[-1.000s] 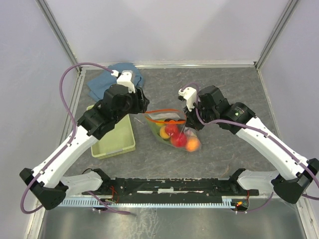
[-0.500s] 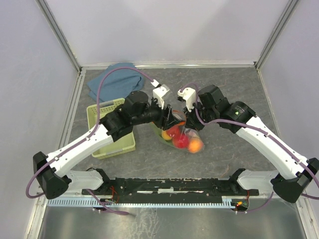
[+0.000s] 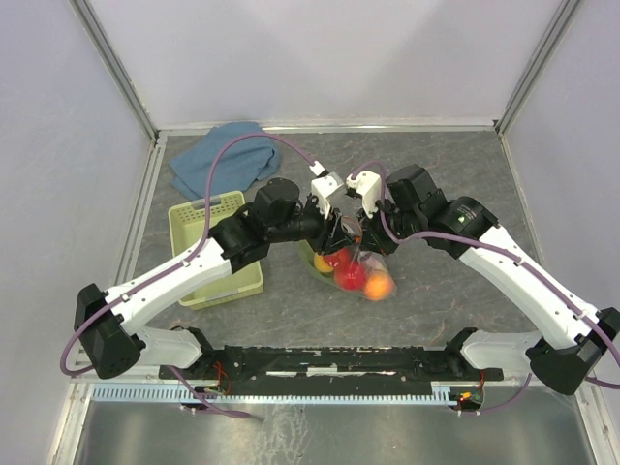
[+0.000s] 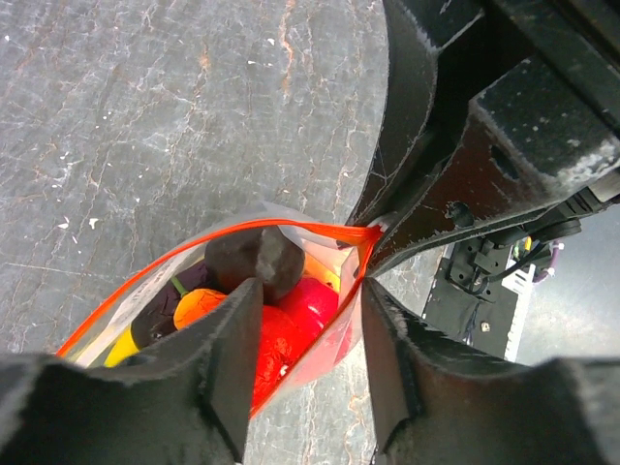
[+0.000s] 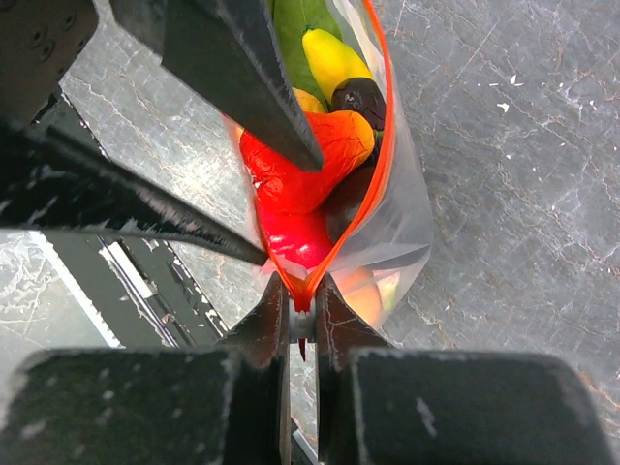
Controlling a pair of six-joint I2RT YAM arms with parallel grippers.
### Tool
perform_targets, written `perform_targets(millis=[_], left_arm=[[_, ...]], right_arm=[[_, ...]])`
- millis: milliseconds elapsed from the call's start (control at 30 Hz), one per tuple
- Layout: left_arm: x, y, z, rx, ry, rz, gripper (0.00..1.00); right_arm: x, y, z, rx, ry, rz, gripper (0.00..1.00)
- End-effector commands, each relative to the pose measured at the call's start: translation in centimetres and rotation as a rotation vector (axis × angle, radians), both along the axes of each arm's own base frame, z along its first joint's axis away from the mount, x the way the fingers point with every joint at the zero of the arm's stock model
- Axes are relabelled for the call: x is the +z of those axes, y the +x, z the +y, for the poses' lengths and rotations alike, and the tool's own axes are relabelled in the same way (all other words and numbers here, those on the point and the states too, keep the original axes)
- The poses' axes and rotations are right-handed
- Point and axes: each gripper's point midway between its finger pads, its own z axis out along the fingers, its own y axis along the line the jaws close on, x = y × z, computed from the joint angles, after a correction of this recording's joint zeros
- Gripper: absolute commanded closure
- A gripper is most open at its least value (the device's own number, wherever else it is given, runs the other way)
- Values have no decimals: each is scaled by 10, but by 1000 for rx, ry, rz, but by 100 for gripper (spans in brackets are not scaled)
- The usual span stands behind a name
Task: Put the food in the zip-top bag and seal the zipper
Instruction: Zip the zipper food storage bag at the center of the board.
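The clear zip-top bag (image 3: 360,263) hangs from its top edge in mid-table and holds the food: red (image 3: 347,274) and orange (image 3: 378,284) pieces. My right gripper (image 5: 302,308) is shut on the end of the red-orange zipper (image 5: 387,145) at its white slider. The bag's mouth gapes open above the red (image 5: 291,184), yellow (image 5: 334,58) and dark (image 5: 358,97) food. My left gripper (image 4: 302,329) is open. Its fingers (image 4: 232,358) straddle the near zipper strip (image 4: 281,225) right beside the right gripper (image 4: 426,184), above red pieces.
A pale green basket (image 3: 242,281) stands left of the bag, partly under my left arm. A blue cloth (image 3: 218,160) lies at the back left. A black rail (image 3: 339,363) runs along the near edge. Walls enclose the table.
My left arm swung right from over the basket to the bag and now sits at the zipper beside the right gripper. The bag bunched up narrower. The right arm stayed put.
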Motion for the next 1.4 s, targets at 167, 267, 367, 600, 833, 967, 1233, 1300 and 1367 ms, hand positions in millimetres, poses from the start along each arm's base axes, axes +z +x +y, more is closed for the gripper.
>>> perform_targets(millis=[167, 267, 367, 600, 833, 967, 1233, 1300, 1367], left_arm=[[-10, -13, -10, -130, 30, -51, 89], [-11, -16, -9, -137, 39, -51, 86], [-10, -15, -6, -120, 41, -59, 67], [-9, -20, -8, -155, 34, -64, 53], [-27, -20, -11, -178, 69, -31, 53], [-23, -23, -8, -174, 28, -69, 52], [-23, -30, -5, -217, 4, -93, 45], [-21, -29, -2, -211, -4, -104, 43], [-18, -25, 4, -184, -15, -122, 40]], right_arm=[[30, 5, 16, 62, 101, -104, 92], [33, 6, 16, 62, 112, -119, 92], [33, 6, 16, 65, 110, -118, 92], [31, 5, 18, 77, 112, -116, 92], [31, 4, 20, 99, 122, -121, 91], [30, 3, 19, 107, 127, -137, 91], [30, 0, 20, 129, 149, -154, 91], [29, -1, 20, 133, 147, -153, 91], [28, 0, 20, 129, 146, -158, 91]])
